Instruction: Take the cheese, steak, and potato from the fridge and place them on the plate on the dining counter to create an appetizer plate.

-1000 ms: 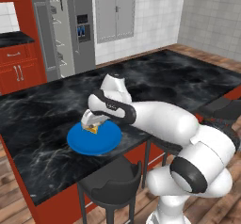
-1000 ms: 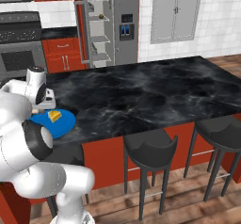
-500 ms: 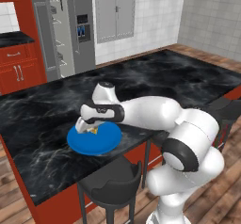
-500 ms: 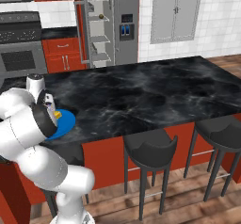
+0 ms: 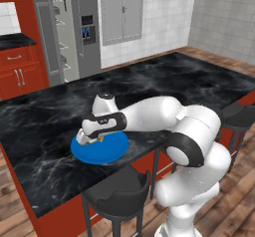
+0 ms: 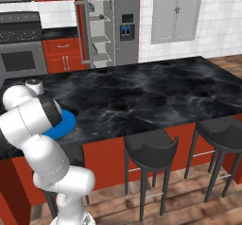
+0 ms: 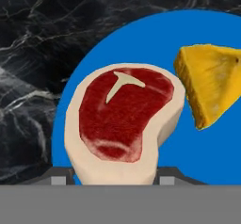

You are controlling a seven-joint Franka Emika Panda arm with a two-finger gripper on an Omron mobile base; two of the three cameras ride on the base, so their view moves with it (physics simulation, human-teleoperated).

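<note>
In the hand view the steak (image 7: 124,119), red with a pale fat rim, sits between my two fingertips just above the blue plate (image 7: 188,157). My gripper (image 7: 111,180) is shut on it. The yellow-orange cheese (image 7: 212,89) lies on the plate beside the steak. In the left base view the gripper (image 5: 89,139) hangs low over the left part of the plate (image 5: 102,150), which rests near the front edge of the dining counter (image 5: 174,81). The fridge (image 6: 113,25) stands open behind, with a small brown potato (image 6: 100,16) on an upper shelf.
Dark stools (image 6: 149,148) stand along the counter's near side, one of them (image 5: 117,193) right below the plate. A stove (image 6: 21,54) and red cabinets (image 5: 17,74) line the back wall. My arm's elbow (image 6: 35,115) covers part of the plate (image 6: 66,124).
The arm has stretched out and the hand has dropped lower toward the plate's left part, carrying the steak. The cheese has stayed on the plate.
</note>
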